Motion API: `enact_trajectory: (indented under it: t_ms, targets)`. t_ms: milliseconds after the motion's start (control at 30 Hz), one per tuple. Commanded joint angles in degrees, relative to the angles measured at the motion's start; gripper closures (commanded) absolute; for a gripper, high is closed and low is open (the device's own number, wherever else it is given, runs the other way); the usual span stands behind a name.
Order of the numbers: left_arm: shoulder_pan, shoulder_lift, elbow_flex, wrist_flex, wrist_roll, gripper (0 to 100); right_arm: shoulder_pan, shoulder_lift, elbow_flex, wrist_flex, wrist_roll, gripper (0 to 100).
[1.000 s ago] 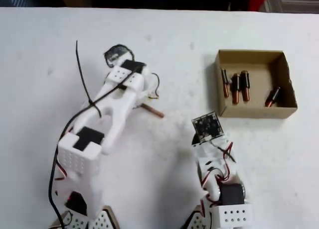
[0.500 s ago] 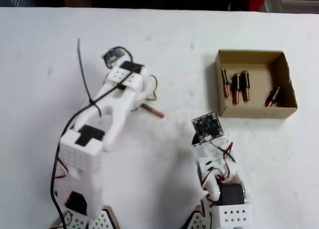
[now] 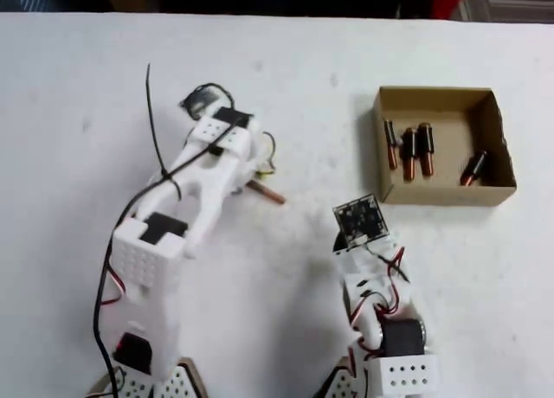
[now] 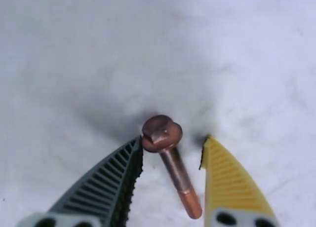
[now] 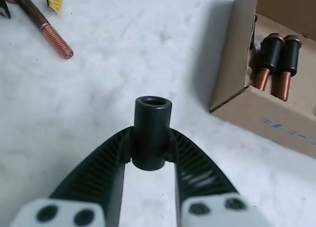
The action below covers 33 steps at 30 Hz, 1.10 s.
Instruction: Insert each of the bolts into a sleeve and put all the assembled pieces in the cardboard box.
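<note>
- Though the white surface [image 3: 346, 60] carries a cardboard box [image 3: 433, 92] with four assembled pieces [image 3: 408, 153] inside, one bolt [image 3: 267, 192] and one sleeve [image 5: 152, 119] seem left to join.
- Left claw [image 4: 173, 139], partly open, straddles that bolt lying on the surface; dark jaw touches the head, yellow jaw apart.
- Right claw [image 5: 149, 133] is clamped on the black sleeve, near the box's corner.
</note>
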Motion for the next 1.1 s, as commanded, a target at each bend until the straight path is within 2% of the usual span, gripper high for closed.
enact_trajectory:
  t_ms: [0,233,433,600,667,933,1067]
  targets:
    - [1.45,-0.13,-2.11,-0.7,1.85,79,0.31,-0.66,0.26,-1.1,-0.18,98.1]
    - [1.19,-0.04,-2.02,-0.7,2.11,79,0.31,-0.66,0.26,-1.1,-0.18,98.1]
    - [1.19,-0.04,-2.02,-0.7,2.11,99,0.22,-0.66,0.26,-1.1,-0.18,98.1]
    - [1.1,-0.04,-2.02,-0.7,1.41,93,0.22,-0.66,0.26,-1.1,-0.18,98.1]
    - [1.01,-0.04,-2.02,-0.7,-2.64,93,0.31,-0.66,0.26,-1.1,-0.18,98.1]
    - [1.01,-0.13,-2.11,3.6,-27.16,93,0.31,-0.66,0.26,-1.1,-0.18,98.1]
    - [1.19,-0.57,-2.55,5.63,-34.46,93,0.04,-0.66,0.26,-1.1,-0.18,98.1]
